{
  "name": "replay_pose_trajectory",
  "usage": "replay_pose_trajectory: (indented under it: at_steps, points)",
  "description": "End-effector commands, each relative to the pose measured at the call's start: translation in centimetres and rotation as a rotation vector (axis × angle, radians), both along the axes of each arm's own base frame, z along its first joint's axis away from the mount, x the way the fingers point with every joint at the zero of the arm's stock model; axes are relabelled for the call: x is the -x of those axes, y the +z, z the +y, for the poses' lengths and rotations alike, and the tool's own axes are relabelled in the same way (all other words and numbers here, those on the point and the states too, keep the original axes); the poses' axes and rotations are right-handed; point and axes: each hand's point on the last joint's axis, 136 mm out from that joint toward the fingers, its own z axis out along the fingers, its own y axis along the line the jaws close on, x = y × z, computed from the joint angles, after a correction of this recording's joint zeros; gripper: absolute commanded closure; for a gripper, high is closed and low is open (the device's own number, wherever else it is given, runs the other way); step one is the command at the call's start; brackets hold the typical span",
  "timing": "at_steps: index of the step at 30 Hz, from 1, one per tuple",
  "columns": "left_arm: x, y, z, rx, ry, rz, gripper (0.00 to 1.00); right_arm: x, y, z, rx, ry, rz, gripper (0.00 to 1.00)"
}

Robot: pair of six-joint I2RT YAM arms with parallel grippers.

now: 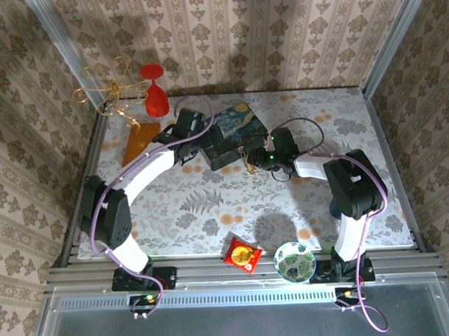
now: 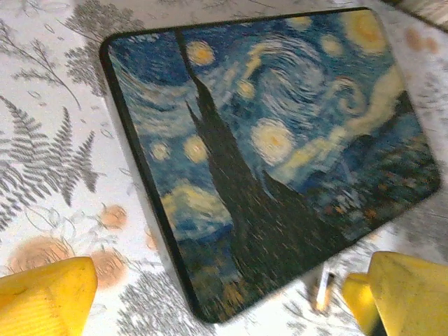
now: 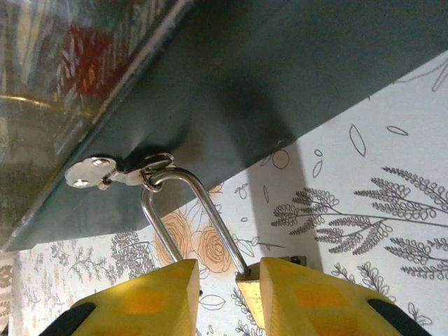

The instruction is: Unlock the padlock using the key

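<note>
While the right gripper (image 3: 220, 280) stood part open around the padlock (image 3: 246, 285), its shackle (image 3: 178, 210) ran toward eleven o'clock through the hasp (image 3: 143, 171) on the painted box (image 3: 280, 70). One tug could've dragged that box, for the left gripper (image 2: 217, 297) hung wide open above it, bracing nothing.

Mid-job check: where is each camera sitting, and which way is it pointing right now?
Top external: fixed above and behind the robot, looking down on the table; the left arm and right arm reach to the painted box.
Left wrist: above the box, looking down at its lid; the left jaws, open, at the bottom corners.
Right wrist: low beside the box, facing its dark side wall and hasp; the right jaws flank the padlock.
Shared: both wrist views catch the box and the padlock.
</note>
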Motion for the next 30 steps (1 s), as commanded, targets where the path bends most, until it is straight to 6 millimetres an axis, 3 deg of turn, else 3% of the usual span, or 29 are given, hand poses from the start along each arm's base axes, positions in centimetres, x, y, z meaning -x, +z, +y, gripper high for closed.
replay_pose_trajectory:
  at_steps: [1, 9, 21, 30]
  points:
    - [-1.2, -1.1, 1.2, -0.139, -0.025, 0.003, 0.00, -1.3, 0.4, 0.1, 0.017, -0.002, -0.052, 0.69]
    - [-2.5, -3.1, 1.7, -0.209, -0.020, 0.032, 0.00, -1.9, -0.1, 0.2, 0.021, -0.007, -0.061, 0.69]
    - [-2.9, -5.3, 2.5, -0.274, -0.008, 0.084, 0.00, -2.2, -0.3, 0.0, 0.045, -0.008, -0.073, 0.71]
    - [-2.7, -6.7, 3.0, -0.315, -0.011, 0.111, 0.00, -2.3, 0.0, 1.0, 0.004, 0.021, -0.079, 0.75]
